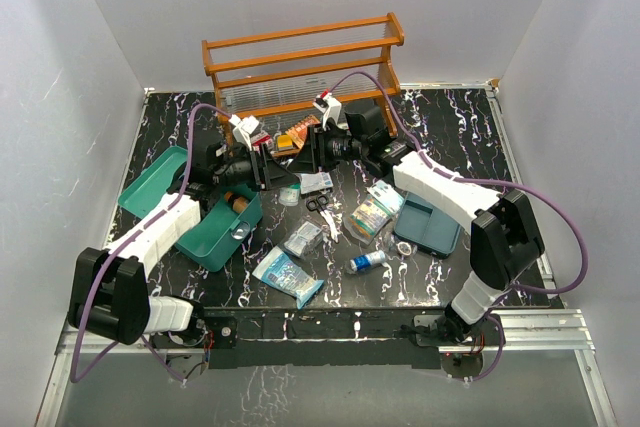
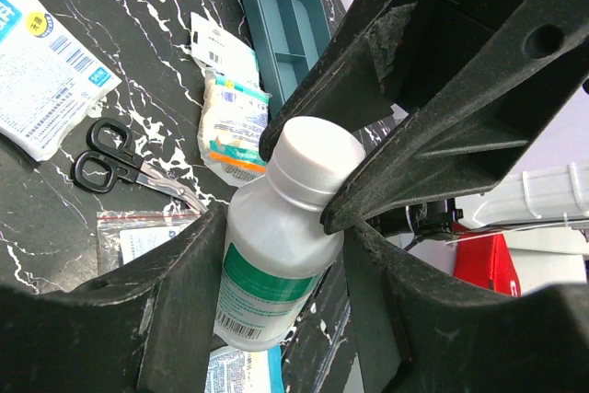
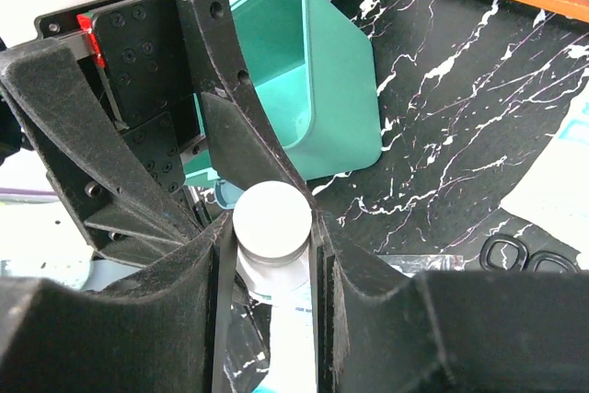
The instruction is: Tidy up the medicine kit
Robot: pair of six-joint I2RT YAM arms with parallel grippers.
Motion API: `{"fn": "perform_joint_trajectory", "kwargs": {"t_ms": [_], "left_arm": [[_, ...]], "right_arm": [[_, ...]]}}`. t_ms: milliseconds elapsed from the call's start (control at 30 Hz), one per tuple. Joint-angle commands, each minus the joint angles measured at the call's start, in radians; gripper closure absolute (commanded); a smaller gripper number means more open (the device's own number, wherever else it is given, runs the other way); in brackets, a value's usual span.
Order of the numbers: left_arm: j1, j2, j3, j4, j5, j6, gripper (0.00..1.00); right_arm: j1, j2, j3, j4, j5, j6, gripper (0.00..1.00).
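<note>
The right claw (image 3: 272, 223) is clamping its two black fingers on the white screw cap (image 2: 317, 158) of a white plastic bottle with a green label (image 2: 267, 292). The left claw (image 2: 283, 255) is standing about half open around the same bottle's body, its fingers appearing to press on both sides. The two claws are meeting head-on with the bottle between them. The bottle's label is showing a barcode; its other print is too small to read.

Beyond the right claw's fingertips, behind the left claw, the medicine kit (image 3: 313, 89), a teal-green rectangular plastic box with rounded corners, is sitting on the black marbled worktop (image 1: 450, 147) with its hinged lid (image 1: 155, 179) lying open. From above, it is lying apart from both claws, on the left arm's side. A small brown round thing (image 1: 240, 204) is lying inside, too small to identify.

Past the left claw, a blue-grey divided plastic tray (image 2: 281, 20) is lying well apart. Between claw and tray, black-handled scissors (image 2: 106, 161), a clear zip bag (image 2: 138, 236), a wrapped white roll with orange and green print (image 2: 230, 131) and a white packet with blue barcodes (image 2: 37, 71) are lying loose on the worktop. Their writing is unreadable.

Farther out, an orange-brown wooden shelf rack (image 1: 300, 62) is standing at the worktop's far edge.
</note>
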Motion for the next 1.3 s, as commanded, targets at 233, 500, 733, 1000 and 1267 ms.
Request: {"fn": "perform_joint_trajectory", "kwargs": {"t_ms": [233,500,733,1000,1267], "left_arm": [[-0.008,-0.149,-0.044,0.04,-0.15,-0.053,0.72],[-0.005,-0.287,-0.001,-0.184,-0.529,-0.12,0.73],[0.018,-0.384,0.078,-0.504,-0.94,-0.229,0.73],[0.059,-0.456,0.035,-0.751,-1.177,-0.504,0.73],[0.071,-0.407,-0.078,-0.714,-1.134,-0.667,0.73]], "right_arm": [[-0.034,-0.074,0.004,0.129,0.145,0.239,0.32],[-0.092,-0.165,-0.062,0.083,0.37,0.299,0.29],[-0.093,-0.199,-0.001,-0.177,0.597,0.177,0.34],[-0.093,-0.202,0.01,-0.289,0.685,0.121,0.35],[-0.093,-0.153,0.053,-0.356,0.693,0.083,0.35]]}}
